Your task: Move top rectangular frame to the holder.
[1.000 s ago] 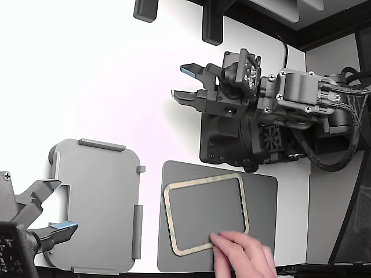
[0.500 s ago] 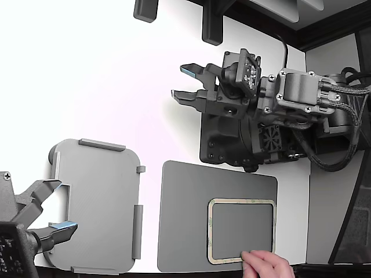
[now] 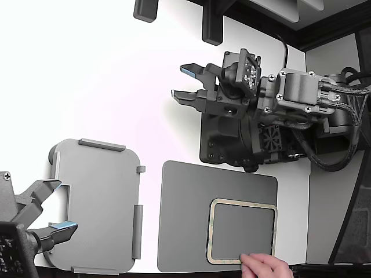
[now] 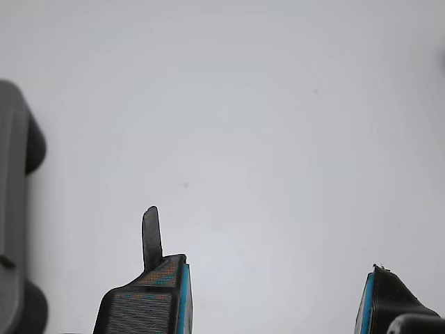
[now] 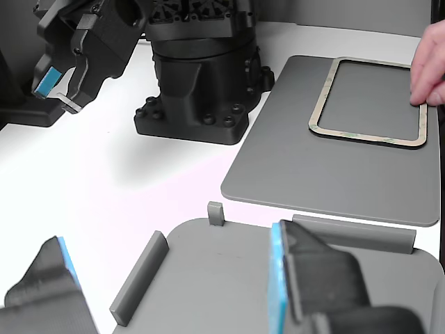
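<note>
The top rectangular frame (image 3: pixel 242 201) has a thin beige border and lies flat on a dark grey mat (image 3: pixel 185 220), at the mat's near right corner in the exterior view. It also shows in the other view (image 5: pixel 361 136). A human hand (image 3: pixel 264 267) touches its near edge. The holder (image 3: pixel 95 197), a light grey plate with raised tabs, lies at the exterior view's left with nothing on it. My gripper (image 3: pixel 178 82) hangs open over bare white table, well away from both. The wrist view shows its blue-padded fingers (image 4: pixel 170 278) wide apart with nothing between them.
A second arm's open gripper (image 3: pixel 52 205) sits over the holder's left edge, and its fingers (image 5: pixel 306 271) fill the other view's foreground. My arm's black base (image 3: pixel 232 139) stands behind the mat. Two dark posts (image 3: pixel 145 8) stand at the table's far edge.
The hand has slid the frame from a tilted spot mid-mat to the mat's right near corner and squared it up. My arm and gripper have not moved.
</note>
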